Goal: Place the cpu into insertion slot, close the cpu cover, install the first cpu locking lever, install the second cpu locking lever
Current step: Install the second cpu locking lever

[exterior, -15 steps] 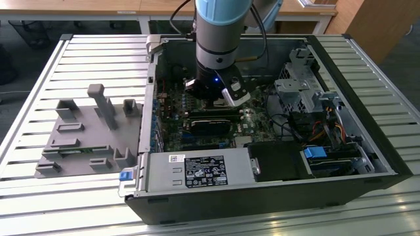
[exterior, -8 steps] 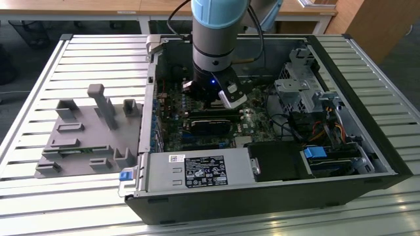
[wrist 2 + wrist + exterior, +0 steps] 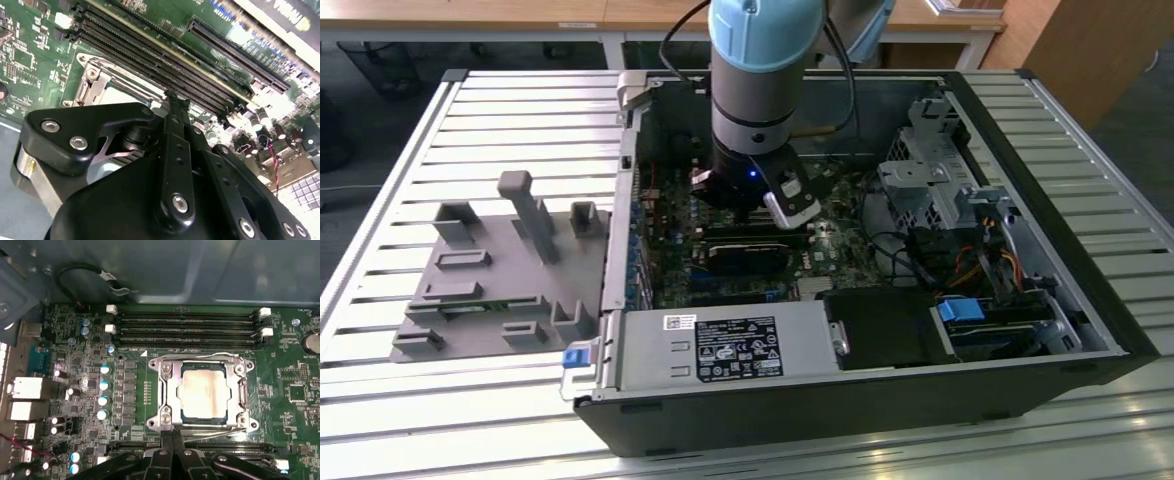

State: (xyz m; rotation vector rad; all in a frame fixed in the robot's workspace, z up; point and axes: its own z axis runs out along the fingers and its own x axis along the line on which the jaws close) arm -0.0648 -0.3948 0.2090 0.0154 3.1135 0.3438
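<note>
The cpu (image 3: 205, 390) lies flat in the insertion slot (image 3: 152, 424) on the green board, its silver top showing through the cut-out. The cpu cover (image 3: 171, 390) lies down over it. One thin wire lever (image 3: 200, 356) runs along the edge of the socket by the memory slots, and another (image 3: 220, 430) runs along the opposite edge. My gripper (image 3: 173, 437) is shut, its tips pressed together at that second lever's edge with nothing visibly between them. In the second wrist view the gripper (image 3: 173, 96) stands just beside the cover (image 3: 95, 80). In the exterior view the gripper (image 3: 754, 215) is low inside the computer case.
Long black memory slots (image 3: 185, 322) flank the socket. A black card (image 3: 747, 250) lies just in front of the gripper. The case walls (image 3: 1067, 250), the drive cage (image 3: 934, 180) and the power supply (image 3: 720, 350) hem the board in. A grey fixture (image 3: 494, 270) sits at the exterior view's left.
</note>
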